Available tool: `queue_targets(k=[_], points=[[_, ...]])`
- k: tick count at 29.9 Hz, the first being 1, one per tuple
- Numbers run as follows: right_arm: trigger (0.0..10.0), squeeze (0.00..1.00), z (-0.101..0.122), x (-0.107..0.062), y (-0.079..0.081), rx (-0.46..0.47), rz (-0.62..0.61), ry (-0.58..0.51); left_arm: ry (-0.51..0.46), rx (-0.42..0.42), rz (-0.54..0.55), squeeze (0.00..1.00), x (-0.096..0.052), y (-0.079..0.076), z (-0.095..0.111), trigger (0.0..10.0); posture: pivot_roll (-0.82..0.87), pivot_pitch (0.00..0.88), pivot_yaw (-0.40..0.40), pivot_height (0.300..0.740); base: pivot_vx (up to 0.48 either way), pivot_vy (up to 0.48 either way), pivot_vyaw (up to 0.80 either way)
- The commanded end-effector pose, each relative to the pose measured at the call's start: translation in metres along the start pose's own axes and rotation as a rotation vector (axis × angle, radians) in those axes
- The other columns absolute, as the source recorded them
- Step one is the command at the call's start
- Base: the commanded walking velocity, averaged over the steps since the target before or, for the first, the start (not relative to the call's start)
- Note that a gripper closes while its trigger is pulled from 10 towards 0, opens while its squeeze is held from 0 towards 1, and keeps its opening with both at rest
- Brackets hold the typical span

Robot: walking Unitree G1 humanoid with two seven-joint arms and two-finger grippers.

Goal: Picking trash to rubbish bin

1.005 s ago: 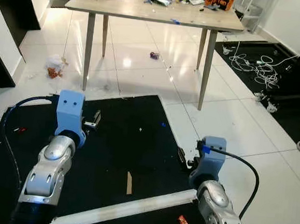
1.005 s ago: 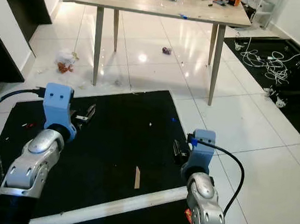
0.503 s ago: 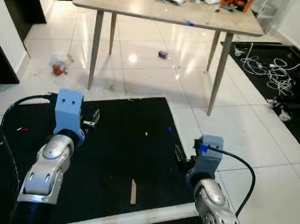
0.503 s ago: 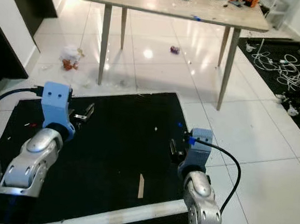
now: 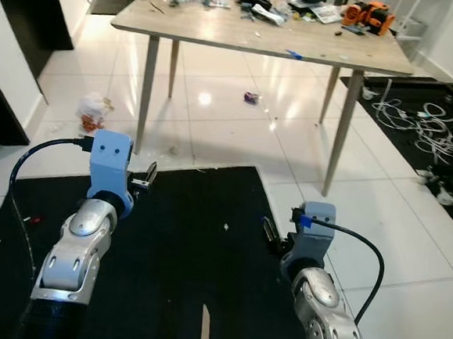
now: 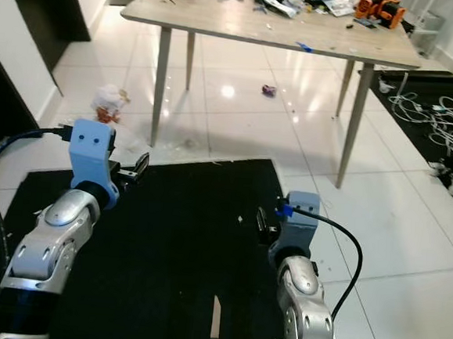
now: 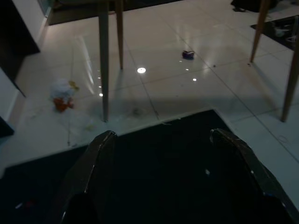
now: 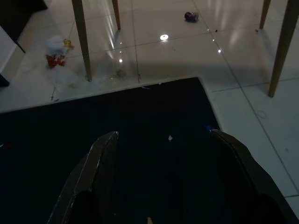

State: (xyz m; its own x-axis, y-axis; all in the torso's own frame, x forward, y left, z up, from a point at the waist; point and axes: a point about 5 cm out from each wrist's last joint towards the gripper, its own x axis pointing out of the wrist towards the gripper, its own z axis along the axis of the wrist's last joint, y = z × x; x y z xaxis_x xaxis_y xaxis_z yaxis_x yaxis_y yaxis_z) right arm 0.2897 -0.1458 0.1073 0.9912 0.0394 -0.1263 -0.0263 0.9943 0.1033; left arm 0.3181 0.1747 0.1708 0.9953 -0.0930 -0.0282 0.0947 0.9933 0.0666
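Seen from the robot's head, a black rectangular floor mat [image 5: 188,261] covers the near floor, and glossy white floor tiles [image 5: 214,129] run beyond it to a pale wooden table on four slim legs [image 5: 245,37], cluttered on top, at twelve o'clock. Compared with a second ago the whole picture has shifted: the table and tiles sit lower and nearer, and the white strip and red scrap that lay along the near edge have dropped out of frame, so the camera has moved forward or tilted up; nothing on the floor itself appears to have moved. Both silver arms are held forward in much the same pose as before. The left gripper [image 5: 149,176] hovers over the mat at ten o'clock, its two black fingers spread apart and holding nothing; the right gripper [image 5: 270,234] hovers at four o'clock near the mat's right edge, likewise spread and empty. The likely trash lies well apart from both: a small crumpled white-and-red wrapper [image 5: 92,112] on the tiles at eleven o'clock, left of the table's near left leg, and a small dark purple crumpled scrap [image 5: 251,98] under the table at twelve o'clock. A thin tan stick [image 5: 205,326] lies on the mat at six o'clock. No bin can be made out, so the approach seems aimed at the litter
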Motion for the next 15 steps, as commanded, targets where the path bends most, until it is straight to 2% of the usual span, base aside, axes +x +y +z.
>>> queue_targets(k=[1, 15], points=[[10.0, 0.0, -0.0046, -0.0015, -0.0038, -0.005, -0.007, 0.013, 0.017, -0.002, -0.013, 0.0, 0.0002, -0.0014, -0.0044, 10.0, 0.01, 0.125, 0.047, 0.74, 0.428, 0.0, 0.0], [10.0, 0.0, -0.0068, -0.003, -0.0032, -0.015, -0.001, 0.013, 0.019, 0.002, -0.029, 0.0, -0.0018, -0.003, -0.0059, 10.0, 0.0, 0.116, 0.049, 0.74, 0.454, 0.0, 0.0]])
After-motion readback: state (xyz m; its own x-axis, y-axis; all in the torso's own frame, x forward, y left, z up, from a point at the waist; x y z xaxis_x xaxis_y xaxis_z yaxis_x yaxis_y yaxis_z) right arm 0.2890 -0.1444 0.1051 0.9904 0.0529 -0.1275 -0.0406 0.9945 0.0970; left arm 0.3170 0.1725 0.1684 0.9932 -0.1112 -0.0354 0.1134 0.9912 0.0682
